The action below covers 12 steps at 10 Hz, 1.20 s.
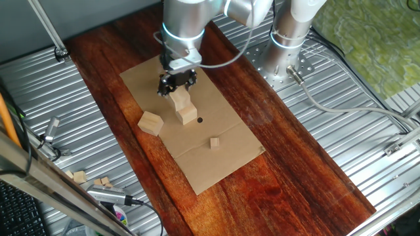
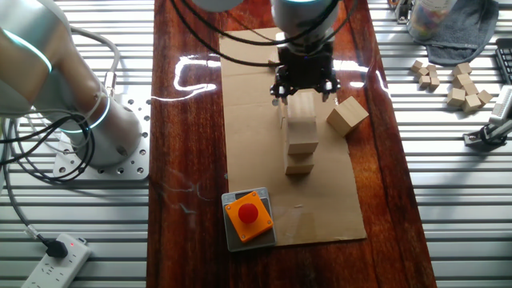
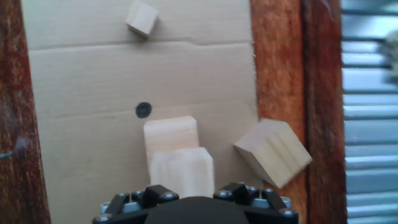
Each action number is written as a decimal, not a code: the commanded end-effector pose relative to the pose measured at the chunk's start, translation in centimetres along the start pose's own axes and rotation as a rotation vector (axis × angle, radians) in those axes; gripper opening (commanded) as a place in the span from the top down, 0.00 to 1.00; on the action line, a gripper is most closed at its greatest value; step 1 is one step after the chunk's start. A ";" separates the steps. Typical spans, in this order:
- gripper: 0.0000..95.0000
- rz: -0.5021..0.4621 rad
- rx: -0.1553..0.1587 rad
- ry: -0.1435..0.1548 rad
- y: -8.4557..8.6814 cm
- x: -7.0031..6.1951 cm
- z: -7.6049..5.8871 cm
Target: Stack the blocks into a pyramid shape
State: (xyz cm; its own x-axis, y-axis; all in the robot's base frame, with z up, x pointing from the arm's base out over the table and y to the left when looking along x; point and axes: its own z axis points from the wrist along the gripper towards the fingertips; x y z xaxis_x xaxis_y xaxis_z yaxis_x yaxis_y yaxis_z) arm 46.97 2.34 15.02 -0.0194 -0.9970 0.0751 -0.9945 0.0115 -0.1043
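My gripper (image 1: 177,82) hangs over the cardboard sheet (image 1: 226,157) with a pale wooden block (image 1: 180,98) just below its fingers. The jaws are open above the block. It sits on top of a second block (image 1: 188,116) that rests on the cardboard. In the other fixed view the gripper (image 2: 302,86) is over the block (image 2: 302,120) on the lower block (image 2: 299,166). The hand view shows the upper block (image 3: 181,173) close up, the lower block (image 3: 171,132) beyond it, and a third, tilted block (image 3: 272,151) lying loose to the right (image 1: 150,122) (image 2: 347,114).
A tiny wooden cube (image 1: 214,142) (image 3: 142,17) and a black dot (image 3: 143,110) are on the cardboard. An orange block with a red button (image 2: 249,214) stands at its near edge. Several spare blocks (image 2: 464,84) lie on the metal slats. The arm's base (image 1: 289,46) stands beside the board.
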 end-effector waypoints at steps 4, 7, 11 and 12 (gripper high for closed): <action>1.00 0.199 -0.086 0.016 -5.2 2.8 -0.6; 1.00 0.346 -0.067 0.015 -6.4 4.3 1.9; 1.00 0.402 -0.018 0.003 -6.5 4.4 2.4; 1.00 0.403 -0.016 0.013 -6.5 4.3 2.3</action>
State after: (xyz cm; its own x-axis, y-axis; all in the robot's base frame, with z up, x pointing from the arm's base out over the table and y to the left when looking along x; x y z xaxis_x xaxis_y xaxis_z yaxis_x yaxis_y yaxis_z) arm 53.58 -2.21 13.70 -0.4111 -0.9107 0.0410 -0.9073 0.4044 -0.1148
